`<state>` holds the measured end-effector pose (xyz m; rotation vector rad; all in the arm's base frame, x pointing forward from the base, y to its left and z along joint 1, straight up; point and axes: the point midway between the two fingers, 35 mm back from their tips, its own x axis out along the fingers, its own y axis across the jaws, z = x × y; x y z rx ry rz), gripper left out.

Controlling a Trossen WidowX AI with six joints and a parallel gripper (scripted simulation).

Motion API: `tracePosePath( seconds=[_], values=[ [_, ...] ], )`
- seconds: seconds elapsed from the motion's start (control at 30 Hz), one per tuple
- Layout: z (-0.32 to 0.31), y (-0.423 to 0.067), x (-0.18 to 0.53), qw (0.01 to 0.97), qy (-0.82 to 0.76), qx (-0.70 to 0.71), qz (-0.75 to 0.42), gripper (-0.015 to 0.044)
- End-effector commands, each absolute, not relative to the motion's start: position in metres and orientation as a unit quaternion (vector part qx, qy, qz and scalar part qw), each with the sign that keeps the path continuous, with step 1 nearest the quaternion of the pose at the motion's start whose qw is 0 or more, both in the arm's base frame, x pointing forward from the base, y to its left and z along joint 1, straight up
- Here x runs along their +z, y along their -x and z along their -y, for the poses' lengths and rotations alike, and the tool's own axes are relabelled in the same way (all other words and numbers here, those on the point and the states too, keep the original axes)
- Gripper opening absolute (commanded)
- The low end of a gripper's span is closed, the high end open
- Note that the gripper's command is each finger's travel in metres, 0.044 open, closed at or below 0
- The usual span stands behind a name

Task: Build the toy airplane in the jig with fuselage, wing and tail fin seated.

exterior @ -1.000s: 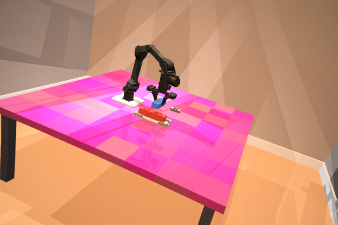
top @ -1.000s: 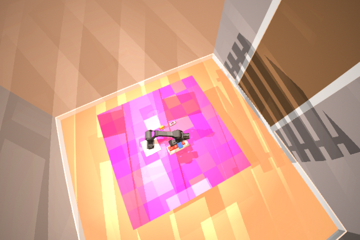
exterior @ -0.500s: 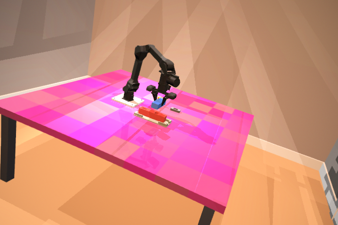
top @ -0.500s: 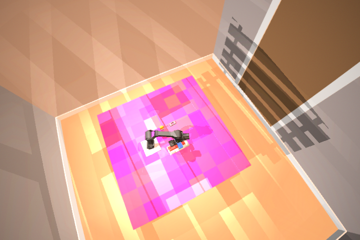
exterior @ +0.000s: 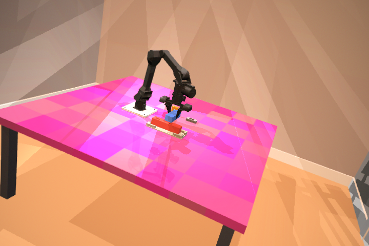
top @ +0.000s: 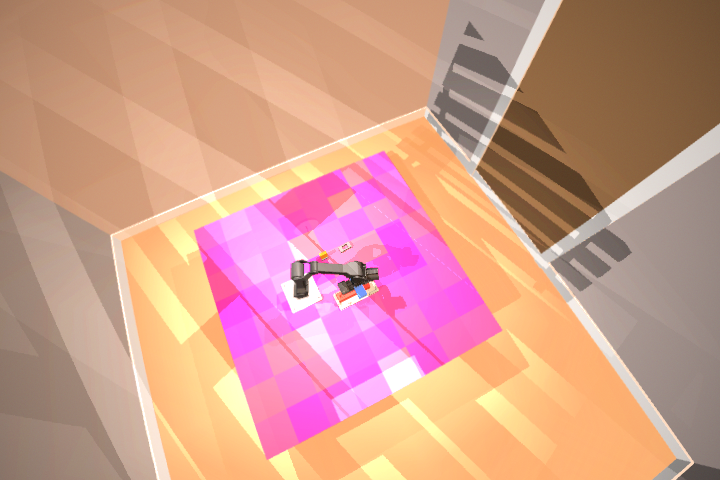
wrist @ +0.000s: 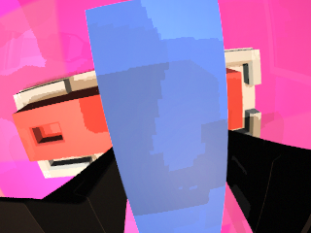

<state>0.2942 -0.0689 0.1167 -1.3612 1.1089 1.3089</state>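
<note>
The red fuselage point(top: 346, 296) point(exterior: 159, 123) point(wrist: 73, 116) lies lengthwise in the cream cradle point(exterior: 150, 125) point(wrist: 250, 103) and looks flat. My gripper point(exterior: 173, 114) point(wrist: 167, 144) is shut on the blue wing point(top: 361, 291) point(exterior: 170, 117) point(wrist: 160, 107), a finger on each side. The wing lies crosswise over the fuselage's middle, at or just above its top. The wing hides its own tab and the socket beneath, so I cannot tell how far the tab is in. The tail socket point(wrist: 48, 132) is uncovered and empty. The orange-yellow tail fin point(top: 323, 255) point(exterior: 175, 108) stands apart, behind the gripper in the exterior view.
A small, empty pale holder point(top: 345, 246) point(exterior: 191, 119) lies on the table beyond the cradle, near the fin. The arm's white base plate point(top: 310, 300) point(exterior: 126, 108) is left of the cradle. The table's front edge point(exterior: 118, 170) is well away from the cradle.
</note>
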Motion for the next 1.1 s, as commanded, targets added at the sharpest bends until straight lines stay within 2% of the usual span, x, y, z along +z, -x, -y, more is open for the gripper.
tracePosePath(
  seconds=[0.0,0.53,0.7,0.87,1.07],
  values=[
    [0.069,-0.294,0.108,0.456,0.552,0.534,-0.449,0.0196],
    [0.069,-0.293,0.093,0.456,0.552,0.534,-0.449,0.0196],
    [0.069,-0.294,0.095,0.458,0.552,0.532,-0.451,0.0162],
    [0.069,-0.294,0.095,0.458,0.552,0.532,-0.451,0.0031],
    [0.069,-0.294,0.095,0.458,0.552,0.532,-0.451,0.0189]
  ],
)
